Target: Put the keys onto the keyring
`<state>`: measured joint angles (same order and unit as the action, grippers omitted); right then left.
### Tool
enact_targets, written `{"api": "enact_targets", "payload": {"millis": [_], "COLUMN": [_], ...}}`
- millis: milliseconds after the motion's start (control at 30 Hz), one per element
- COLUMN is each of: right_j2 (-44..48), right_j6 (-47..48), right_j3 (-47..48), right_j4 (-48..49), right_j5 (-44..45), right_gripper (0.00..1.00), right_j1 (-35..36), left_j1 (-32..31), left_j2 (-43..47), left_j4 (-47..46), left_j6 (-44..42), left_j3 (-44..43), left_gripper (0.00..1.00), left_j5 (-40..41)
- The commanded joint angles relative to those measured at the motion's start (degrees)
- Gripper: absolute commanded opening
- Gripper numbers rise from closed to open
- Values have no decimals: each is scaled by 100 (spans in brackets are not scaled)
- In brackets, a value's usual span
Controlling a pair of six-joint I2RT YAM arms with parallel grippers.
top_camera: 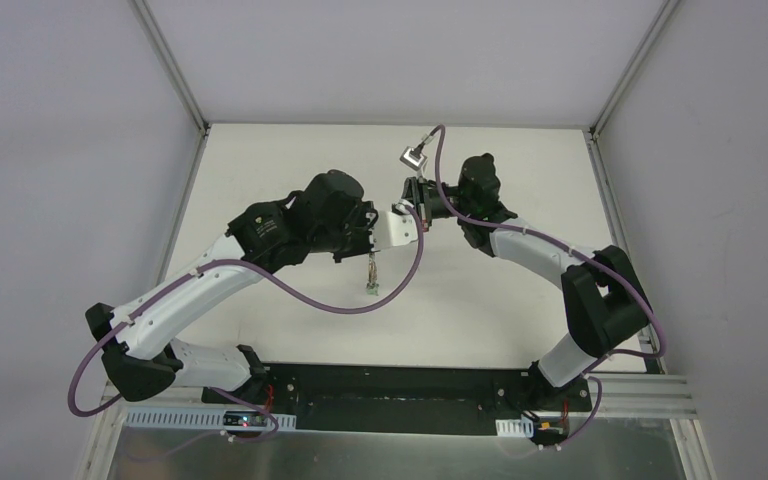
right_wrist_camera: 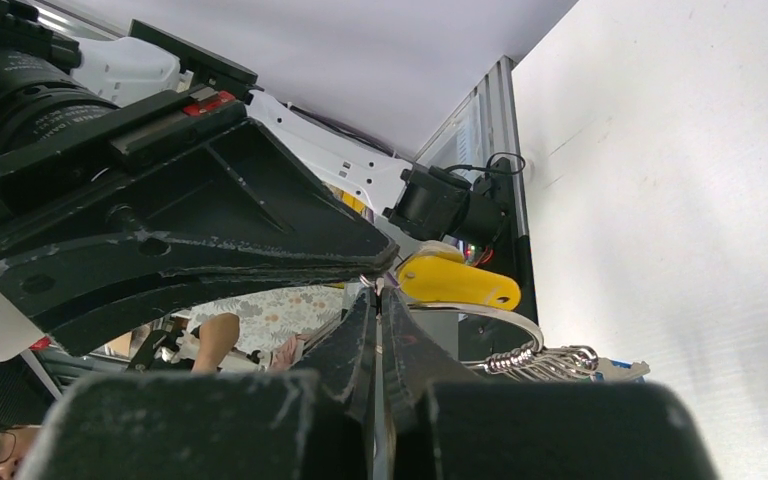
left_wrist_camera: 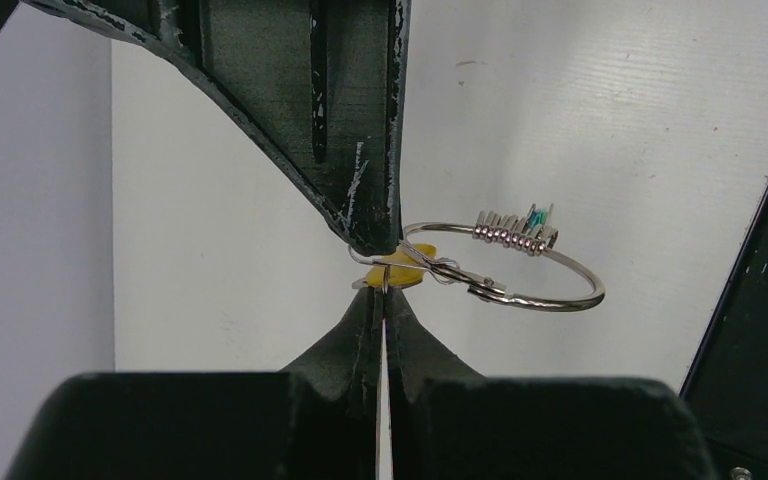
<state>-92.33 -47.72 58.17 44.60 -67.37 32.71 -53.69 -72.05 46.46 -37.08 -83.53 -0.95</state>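
Top external first, biggest things up front: white table (top_camera: 260, 190) lying well below the keyring (left_wrist_camera: 545, 304). Left arm (top_camera: 210, 278) stretching in from the keyring's left, right arm (top_camera: 545, 248) curling in from its right. Over to the wrist views now! Left gripper (left_wrist_camera: 384, 300) and right gripper (left_wrist_camera: 376, 238) nose to nose at the keyring's edge, tip against tip. Both sets of jaws squeezed fully closed, fingers flush together. Keyring itself up in mid-air, hanging clear of the table, pinched right where the two tips meet. Cannot tell which gripper has the wire and which has the key. Fan of silver keys (left_wrist_camera: 513, 238) strung along the keyring's upper arc in left wrist view, bunched tight. Green key (left_wrist_camera: 537, 214) poking out of that bunch, just above the keyring's arc; threaded on or not, cannot tell. Yellow key (right_wrist_camera: 457, 283), head only on show, tucked at the keyring's rim just beside the clamped tips, touching or nearly touching the wire
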Motion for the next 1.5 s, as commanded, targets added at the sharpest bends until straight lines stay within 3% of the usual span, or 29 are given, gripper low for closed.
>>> {"api": "enact_targets", "payload": {"millis": [0, 833, 1467], "right_j2": [25, 151, 69], "right_j6": [360, 481, 404], "right_j3": [213, 231, 221], "right_j4": [-259, -338, -250], "right_j5": [8, -260, -277], "right_gripper": [0, 0, 0], "right_j1": [75, -103, -1], "left_j1": [-78, -100, -105], "left_j2": [0, 194, 32], "left_j4": [-263, -374, -293], "left_j6": [-69, -291, -240], "left_j3": [-121, 325, 83], "left_gripper": [0, 0, 0], "left_j5": [-28, 59, 18]}}
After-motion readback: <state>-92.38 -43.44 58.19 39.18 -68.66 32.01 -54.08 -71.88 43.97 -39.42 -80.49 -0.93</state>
